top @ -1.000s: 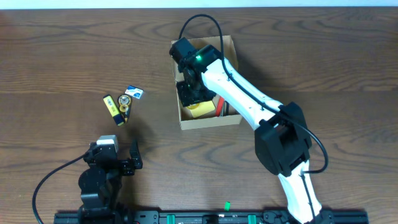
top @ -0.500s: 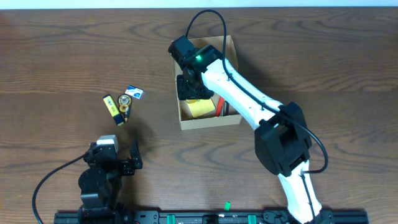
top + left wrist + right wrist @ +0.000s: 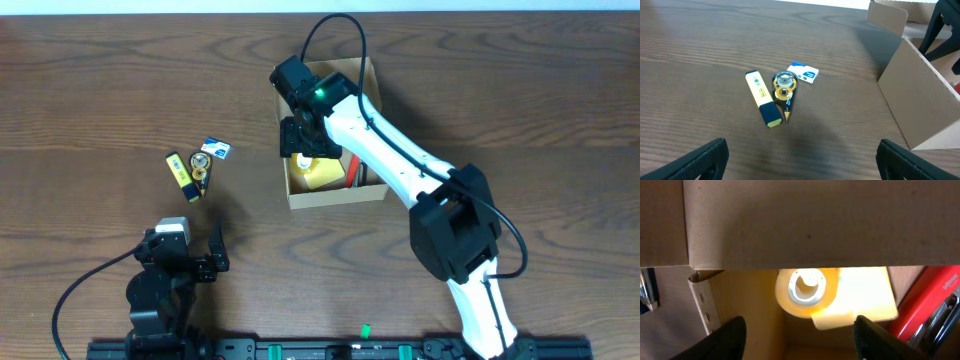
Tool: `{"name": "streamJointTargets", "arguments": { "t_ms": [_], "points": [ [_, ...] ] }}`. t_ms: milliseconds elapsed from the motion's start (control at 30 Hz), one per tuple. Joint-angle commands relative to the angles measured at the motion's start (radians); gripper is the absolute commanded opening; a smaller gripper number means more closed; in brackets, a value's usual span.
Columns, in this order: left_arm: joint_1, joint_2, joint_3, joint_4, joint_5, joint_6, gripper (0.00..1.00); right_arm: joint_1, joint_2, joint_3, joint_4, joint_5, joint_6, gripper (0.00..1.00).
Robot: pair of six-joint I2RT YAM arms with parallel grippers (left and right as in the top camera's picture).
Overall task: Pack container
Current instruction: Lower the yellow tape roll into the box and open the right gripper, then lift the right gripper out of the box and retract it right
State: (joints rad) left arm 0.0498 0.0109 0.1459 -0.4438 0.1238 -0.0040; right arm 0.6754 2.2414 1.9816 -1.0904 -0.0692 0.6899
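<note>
Leftward, highlighter (image 3: 179,171), dispenser (image 3: 202,167) and packet (image 3: 215,149) lie near container (image 3: 335,196).

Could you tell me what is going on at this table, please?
Stationery is being packed into a cardboard box. The right end effector is down inside it, open, with a roll of tape lying free beside a yellow notepad and a red stapler. The left end effector hangs open and empty, away from the box. A yellow highlighter, a round dispenser and a blue-and-white packet lie outside, not yet packed.
</note>
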Motion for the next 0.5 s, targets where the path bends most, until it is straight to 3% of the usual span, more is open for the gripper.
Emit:
{"name": "streamJointTargets", "arguments": {
  "t_ms": [0,467],
  "points": [
    [0.0,-0.006,-0.019,0.0,0.0,-0.008,0.95,-0.003,0.018,-0.002,0.002,0.001,0.013,0.7],
    [0.0,-0.006,-0.019,0.0,0.0,-0.008,0.95,-0.044,-0.065,0.094,-0.002,-0.017,-0.026,0.65]
  ]
}}
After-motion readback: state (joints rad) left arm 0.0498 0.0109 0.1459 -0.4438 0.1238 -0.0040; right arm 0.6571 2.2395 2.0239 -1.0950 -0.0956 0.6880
